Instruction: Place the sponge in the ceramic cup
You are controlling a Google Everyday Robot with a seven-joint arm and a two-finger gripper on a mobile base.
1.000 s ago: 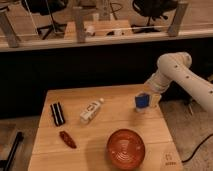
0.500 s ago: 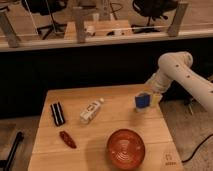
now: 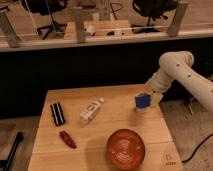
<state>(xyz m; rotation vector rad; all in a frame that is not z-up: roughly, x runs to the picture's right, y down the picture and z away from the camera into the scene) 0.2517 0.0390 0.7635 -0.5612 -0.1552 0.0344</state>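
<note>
The sponge is at about 2 o'clock on the tabletop, near the far right edge. It stands on end with its blue face toward the camera, right at the tip of my arm. My end effector is directly against it on the 2 o'clock side, but it is open, not clenched on the sponge.

I cannot pick out the ceramic cup for certain. A pale cream patch touching the sponge at 3 o'clock may be the cup, or it may be part of me.

Going outward from the sponge, the white bottle lies at 9 o'clock, with the black block beyond it. The red pepper is at 8 o'clock, and the orange bowl is at 7 o'clock, well apart.

The sponge is neither being brought over the cup nor being set into it. If it is not yet in, the next move calls for gripping the sponge and squaring it over the cup's mouth before any release.

Compared with the views from half a second and a full second ago, almost nothing differs. The sponge, my arm and everything else sit in the same places.
</note>
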